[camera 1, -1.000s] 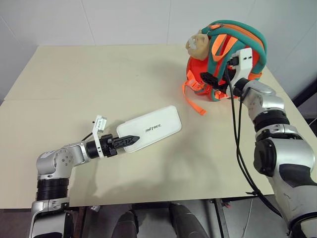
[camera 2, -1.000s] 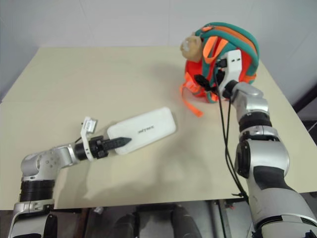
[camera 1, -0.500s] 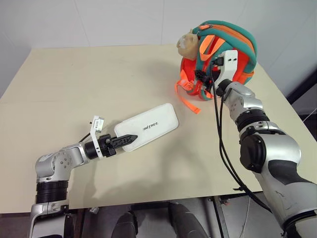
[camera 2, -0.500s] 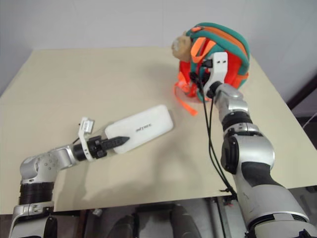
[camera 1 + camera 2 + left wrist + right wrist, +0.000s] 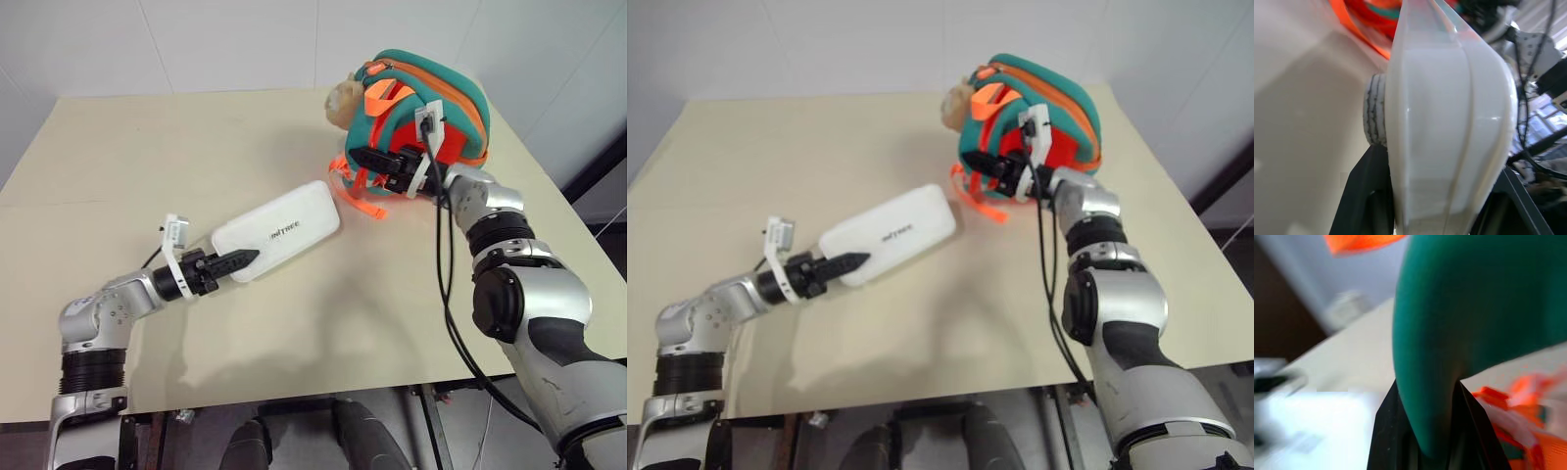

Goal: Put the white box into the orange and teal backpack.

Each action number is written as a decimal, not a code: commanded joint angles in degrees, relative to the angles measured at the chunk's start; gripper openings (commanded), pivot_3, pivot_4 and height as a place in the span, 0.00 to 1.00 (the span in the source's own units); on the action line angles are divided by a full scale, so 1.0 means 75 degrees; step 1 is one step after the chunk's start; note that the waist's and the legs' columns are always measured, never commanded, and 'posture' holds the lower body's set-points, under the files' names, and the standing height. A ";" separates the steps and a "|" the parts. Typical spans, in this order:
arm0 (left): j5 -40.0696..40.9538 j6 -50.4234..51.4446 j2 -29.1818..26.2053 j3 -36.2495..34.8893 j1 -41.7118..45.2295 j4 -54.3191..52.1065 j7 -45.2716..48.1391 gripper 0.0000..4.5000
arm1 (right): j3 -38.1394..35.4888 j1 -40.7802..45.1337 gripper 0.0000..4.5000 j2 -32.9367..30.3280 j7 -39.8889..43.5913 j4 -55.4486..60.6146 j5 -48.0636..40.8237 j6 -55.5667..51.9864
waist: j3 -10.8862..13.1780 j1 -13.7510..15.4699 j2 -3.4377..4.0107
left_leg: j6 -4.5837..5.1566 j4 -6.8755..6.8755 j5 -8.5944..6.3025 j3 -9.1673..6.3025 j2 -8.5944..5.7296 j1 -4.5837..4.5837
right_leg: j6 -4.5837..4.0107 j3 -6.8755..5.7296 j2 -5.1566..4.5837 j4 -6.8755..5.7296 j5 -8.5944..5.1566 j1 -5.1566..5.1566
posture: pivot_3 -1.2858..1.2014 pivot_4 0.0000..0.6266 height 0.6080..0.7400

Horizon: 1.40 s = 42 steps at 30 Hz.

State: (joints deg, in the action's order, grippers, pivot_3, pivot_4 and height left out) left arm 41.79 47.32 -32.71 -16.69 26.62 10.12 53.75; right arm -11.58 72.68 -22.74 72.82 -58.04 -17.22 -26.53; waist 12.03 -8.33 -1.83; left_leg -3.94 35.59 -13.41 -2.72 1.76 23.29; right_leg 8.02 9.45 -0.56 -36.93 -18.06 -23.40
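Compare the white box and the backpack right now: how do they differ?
The white box is flat, rigid and plain white; the backpack is rounded, soft, orange and teal. The box lies low over the table; the backpack stands tall. Each is gripped by one end effector.

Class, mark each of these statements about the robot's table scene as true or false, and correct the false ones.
1. The left gripper holds the white box by one end. True.
2. The white box is already inside the orange and teal backpack. False: it is outside, beside the backpack.
3. The right gripper is shut on a teal strap of the backpack. True.
4. The plush charm lies alone at the table's near edge. False: it hangs on the backpack.
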 commanded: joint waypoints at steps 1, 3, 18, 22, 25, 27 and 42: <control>0.0352 -0.0594 -0.0404 -0.0860 -0.0001 0.0123 0.0535 0.29 | 0.0373 -0.0858 0.00 -0.0704 0.1152 0.3202 -0.1295 -0.2748 | 0.0000 0.0062 0.0000 | -0.0002 0.0000 -0.0001 -0.0002 0.0001 0.0005 | -0.0001 -0.0003 0.0000 -0.0005 0.0000 -0.0004 | 0.52 0.24 1.00; 0.0489 -0.0488 -0.0616 -0.1047 -0.0039 0.0221 0.0681 0.29 | 0.0418 -0.1454 0.00 -0.1095 0.1044 0.4902 -0.2079 -0.4132 | 0.0001 0.0074 0.0002 | -0.0004 -0.0008 -0.0003 -0.0013 0.0006 0.0024 | -0.0011 -0.0016 -0.0002 -0.0013 -0.0006 -0.0025 | 0.52 0.24 1.00; 0.1469 -0.0097 -0.0613 -0.1576 -0.1010 -0.0927 0.0782 0.29 | -0.0249 -0.3441 0.00 -0.3398 0.0353 0.8618 -0.5700 -0.8433 | 0.0006 0.0389 0.0003 | 0.0000 0.0007 -0.0010 -0.0023 0.0004 0.0039 | -0.0046 -0.0051 -0.0008 0.0010 -0.0029 -0.0039 | 0.52 0.24 1.00; 0.1793 0.0020 -0.0687 -0.1755 -0.1200 -0.1412 0.0714 0.29 | 0.0314 -0.3570 0.00 -0.3671 0.0498 0.8024 -0.5226 -0.7591 | 0.0007 0.0435 0.0001 | 0.0002 0.0018 -0.0011 -0.0008 0.0004 0.0037 | -0.0044 -0.0043 -0.0007 0.0010 -0.0028 -0.0037 | 0.52 0.24 1.00; 0.2182 0.0093 -0.0701 -0.2054 -0.1245 -0.1815 0.0514 0.29 | 0.0770 -0.3514 0.00 -0.3764 0.0715 0.7617 -0.4923 -0.7022 | 0.0007 0.0456 0.0000 | 0.0002 0.0019 -0.0011 -0.0007 0.0004 0.0037 | -0.0044 -0.0042 -0.0006 0.0009 -0.0028 -0.0038 | 0.52 0.24 1.00; 0.2863 0.0246 -0.0670 -0.2497 -0.1217 -0.2321 0.0178 0.29 | 0.1169 -0.3422 0.00 -0.3768 0.0890 0.7262 -0.4584 -0.6538 | 0.0011 0.0454 -0.0007 | 0.0003 0.0021 -0.0012 -0.0007 0.0005 0.0039 | -0.0044 -0.0043 -0.0005 0.0010 -0.0028 -0.0038 | 0.52 0.24 1.00; 0.1848 -0.0734 -0.1183 -0.1010 -0.0871 -0.2120 0.0797 0.29 | 0.1748 -0.3300 0.00 -0.3431 0.1196 0.7102 -0.4361 -0.5908 | 0.0011 0.0482 -0.0006 | 0.0006 0.0055 -0.0015 -0.0005 0.0003 0.0033 | -0.0040 -0.0042 0.0000 0.0008 -0.0026 -0.0021 | 0.52 0.24 1.00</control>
State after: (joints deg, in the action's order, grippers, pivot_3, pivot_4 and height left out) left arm 58.50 45.41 -40.98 -26.12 18.23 -6.85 57.79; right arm 2.59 47.99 -48.53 81.58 -6.88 -48.42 -70.51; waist 12.11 -4.71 -1.88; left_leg -3.90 36.01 -13.53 -2.76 1.78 23.54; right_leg 7.73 9.14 -0.55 -36.86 -18.25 -23.56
